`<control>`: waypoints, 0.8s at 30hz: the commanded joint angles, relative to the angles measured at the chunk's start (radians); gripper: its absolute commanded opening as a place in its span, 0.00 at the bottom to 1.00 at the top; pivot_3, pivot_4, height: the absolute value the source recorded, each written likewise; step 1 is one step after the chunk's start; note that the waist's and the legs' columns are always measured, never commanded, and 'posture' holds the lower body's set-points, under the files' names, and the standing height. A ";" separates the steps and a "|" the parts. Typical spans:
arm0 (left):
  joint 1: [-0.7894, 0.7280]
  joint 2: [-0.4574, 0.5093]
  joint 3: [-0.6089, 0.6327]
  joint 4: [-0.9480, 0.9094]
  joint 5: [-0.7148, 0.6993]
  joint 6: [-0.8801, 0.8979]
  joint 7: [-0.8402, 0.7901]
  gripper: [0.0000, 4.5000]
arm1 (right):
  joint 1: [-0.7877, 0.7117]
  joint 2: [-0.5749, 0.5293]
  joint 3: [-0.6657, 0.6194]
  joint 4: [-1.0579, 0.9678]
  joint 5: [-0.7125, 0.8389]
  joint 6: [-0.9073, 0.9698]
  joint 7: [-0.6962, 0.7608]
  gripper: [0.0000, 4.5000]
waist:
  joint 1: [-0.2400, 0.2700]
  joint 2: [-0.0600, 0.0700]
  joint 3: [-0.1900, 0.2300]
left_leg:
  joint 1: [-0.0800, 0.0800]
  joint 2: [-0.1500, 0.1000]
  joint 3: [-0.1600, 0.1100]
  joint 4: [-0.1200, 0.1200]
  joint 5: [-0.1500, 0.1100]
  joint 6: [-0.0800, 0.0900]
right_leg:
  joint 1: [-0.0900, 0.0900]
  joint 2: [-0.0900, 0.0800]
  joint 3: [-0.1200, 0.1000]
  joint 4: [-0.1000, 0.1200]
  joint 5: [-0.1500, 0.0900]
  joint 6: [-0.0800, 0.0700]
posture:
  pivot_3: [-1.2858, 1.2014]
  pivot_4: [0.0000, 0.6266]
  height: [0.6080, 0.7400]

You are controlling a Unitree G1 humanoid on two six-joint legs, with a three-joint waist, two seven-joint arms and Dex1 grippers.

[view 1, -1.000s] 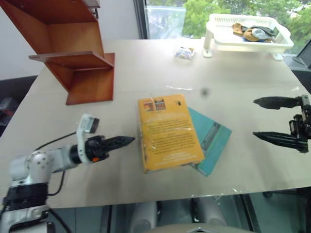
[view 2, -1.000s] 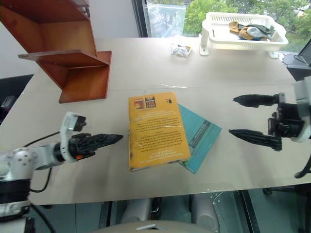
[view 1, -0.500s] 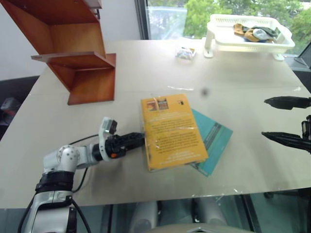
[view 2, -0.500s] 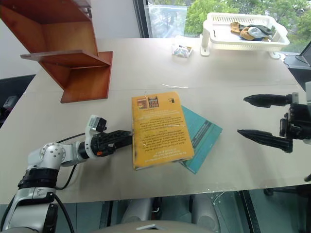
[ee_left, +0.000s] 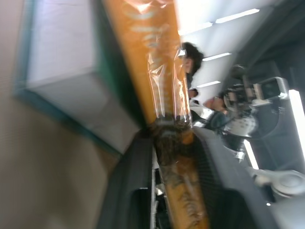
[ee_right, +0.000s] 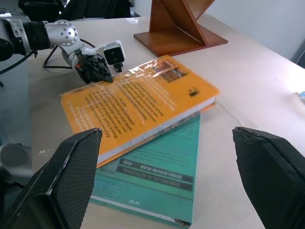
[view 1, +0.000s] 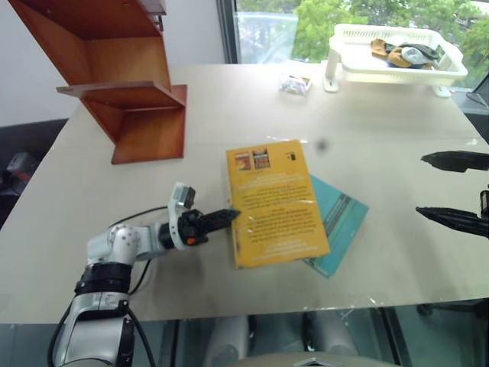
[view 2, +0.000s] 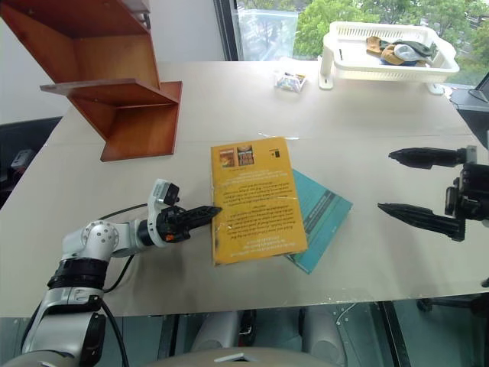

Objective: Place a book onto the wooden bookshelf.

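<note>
The left gripper [view 1: 229,216] is in at the near-left edge of the book [view 1: 276,202], and the left wrist view shows its two black fingers [ee_left: 138,181] pinched together on that yellow-orange edge, the glossy wrap crinkling between them. So the grasp looks made, but the lift has not begun: the book lies flat at the middle of the counter [view 1: 229,115], its far-right part resting on the teal book [view 1: 342,222], which pokes out at about four o'clock from under it.

Over at three o'clock, the right gripper [view 2: 419,186] hangs above the counter edge with its fingers wide apart, well clear of both books and holding nothing. It looks like it is waiting.

The wooden bookshelf [view 1: 122,84] stands at about ten o'clock from the book, well apart from it, with its boards bare. A white basket [view 1: 397,53] with some cloth items sits far off at one o'clock, and a small wrapped packet [view 1: 294,83] lies near it.

By my reckoning the task is in its early part: the grip is on, while the raising, carrying across to ten o'clock and setting down on a board are all to come. A thin edge pinch on slick wrap could slip.
</note>
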State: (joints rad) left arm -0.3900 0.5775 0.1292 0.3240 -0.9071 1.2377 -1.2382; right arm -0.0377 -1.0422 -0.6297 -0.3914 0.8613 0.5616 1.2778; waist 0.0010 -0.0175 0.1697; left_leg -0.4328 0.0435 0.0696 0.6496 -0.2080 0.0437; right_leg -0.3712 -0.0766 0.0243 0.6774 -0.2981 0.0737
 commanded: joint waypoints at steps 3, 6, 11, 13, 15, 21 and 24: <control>0.034 0.023 0.103 -0.196 -0.119 0.050 0.023 0.13 | 0.002 0.000 -0.037 0.014 -0.007 -0.027 0.001 1.00 | -0.004 -0.002 0.001 | -0.001 0.000 0.000 0.000 0.000 0.000 | 0.000 -0.002 -0.001 -0.001 0.000 0.000 | 0.52 0.24 1.00; 0.034 0.045 0.177 -0.297 -0.182 0.061 0.059 0.13 | -0.020 0.006 -0.031 0.044 0.008 -0.031 0.002 1.00 | -0.009 -0.003 0.002 | -0.002 0.001 -0.001 -0.001 0.000 0.000 | 0.000 -0.004 -0.001 -0.002 0.000 0.000 | 0.52 0.24 1.00; -0.052 0.118 0.241 -0.470 -0.221 -0.009 0.102 0.13 | -0.070 0.034 -0.013 0.125 0.052 -0.023 0.012 1.00 | -0.011 -0.004 0.002 | -0.001 0.000 -0.001 -0.001 0.000 0.000 | 0.000 -0.002 -0.002 -0.002 0.000 0.000 | 0.52 0.24 1.00; -0.125 0.156 0.241 -0.523 -0.196 -0.074 0.109 0.13 | -0.112 0.060 -0.012 0.193 0.092 -0.009 0.020 1.00 | -0.010 -0.005 0.003 | -0.002 -0.001 -0.001 -0.001 0.000 0.000 | 0.000 -0.001 -0.002 -0.002 0.000 0.000 | 0.52 0.24 1.00; -0.197 0.199 0.228 -0.537 -0.159 -0.132 0.110 0.13 | -0.150 0.072 -0.007 0.266 0.104 -0.009 0.036 1.00 | -0.009 -0.005 0.003 | -0.002 -0.002 -0.002 -0.001 0.000 0.000 | 0.001 -0.001 -0.003 -0.003 0.000 0.000 | 0.52 0.24 1.00; -0.451 0.383 0.065 -0.516 0.183 -0.483 0.074 0.13 | -0.274 0.040 -0.008 0.491 0.152 0.048 0.139 1.00 | -0.010 -0.005 0.004 | -0.002 -0.005 -0.001 -0.002 0.000 0.000 | 0.002 0.002 -0.002 -0.007 0.000 0.001 | 0.52 0.24 1.00; -0.543 0.474 -0.033 -0.451 0.363 -0.663 0.008 0.13 | -0.334 0.003 -0.004 0.605 0.190 0.130 0.220 1.00 | -0.012 -0.004 0.004 | -0.002 -0.004 0.000 -0.003 0.000 0.000 | 0.001 0.005 -0.001 -0.009 0.000 0.000 | 0.52 0.24 1.00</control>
State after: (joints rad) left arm -0.8964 1.0193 0.1172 -0.1525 -0.6314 0.6741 -1.2024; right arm -0.3480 -1.0077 -0.6051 0.1800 1.0139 0.6559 1.4504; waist -0.0109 -0.0211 0.1737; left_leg -0.4342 0.0400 0.0708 0.6449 -0.2081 0.0440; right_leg -0.3702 -0.0715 0.0242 0.6671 -0.2980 0.0742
